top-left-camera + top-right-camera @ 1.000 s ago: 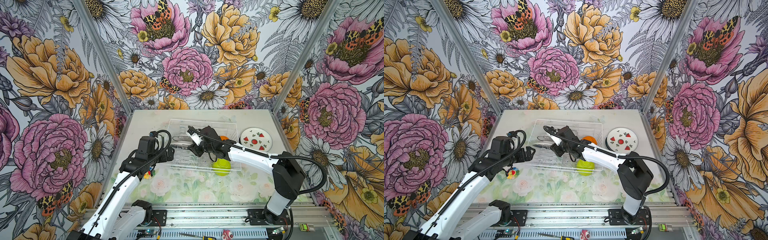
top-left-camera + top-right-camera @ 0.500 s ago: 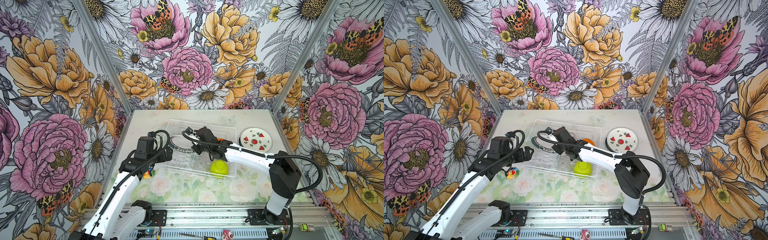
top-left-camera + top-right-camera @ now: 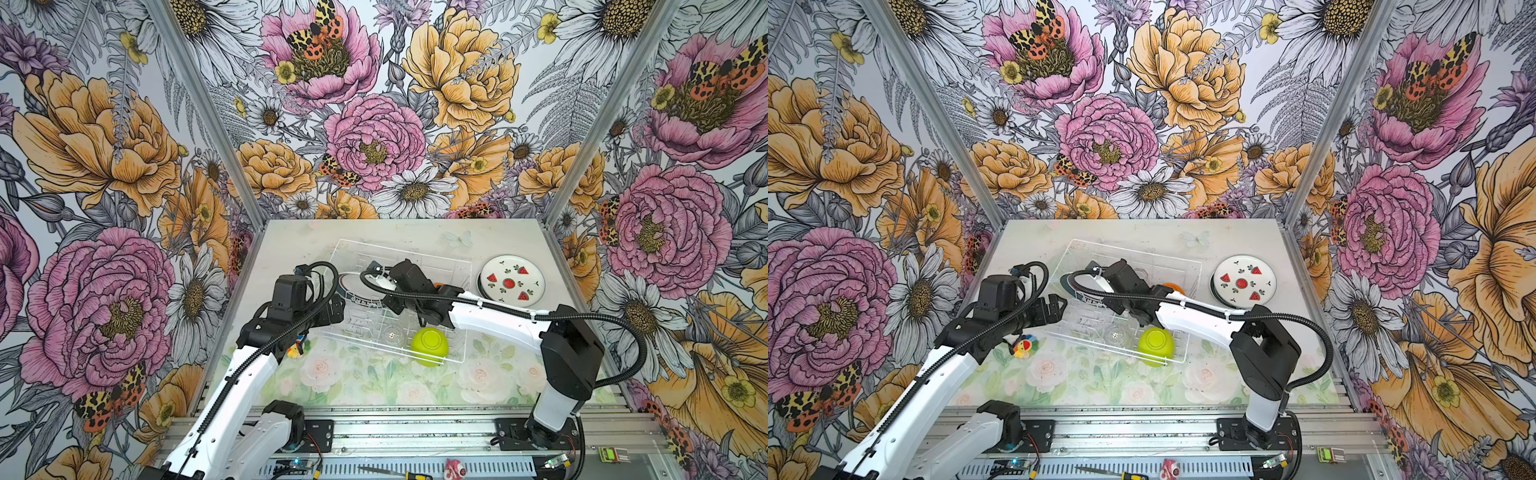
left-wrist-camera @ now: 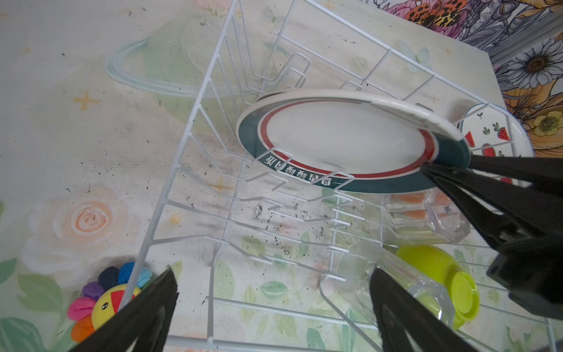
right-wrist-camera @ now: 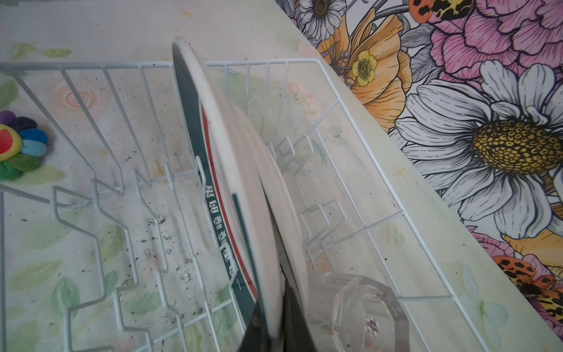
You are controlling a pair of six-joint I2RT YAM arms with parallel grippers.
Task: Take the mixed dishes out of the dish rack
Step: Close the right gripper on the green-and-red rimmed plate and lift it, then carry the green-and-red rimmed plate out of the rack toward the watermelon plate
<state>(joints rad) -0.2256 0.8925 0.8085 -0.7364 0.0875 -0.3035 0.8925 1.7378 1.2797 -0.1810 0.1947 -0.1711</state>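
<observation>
Teal-banded round white plate [image 4: 335, 140] stands slotted in white wire dish rack [image 4: 189, 134], so right gripper [image 4: 426, 166] pinches its rim; left gripper [image 4: 272, 271] gapes empty, near-left.

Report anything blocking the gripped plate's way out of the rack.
Nothing visible above the plate. The right gripper is shut on its rim; rack prongs bracket its lower edge, so it likely must rise first.

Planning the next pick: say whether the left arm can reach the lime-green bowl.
Probably not cleanly: a clear cup lies between the open left gripper and the lime-green bowl, and the right arm passes close beside it.
</observation>
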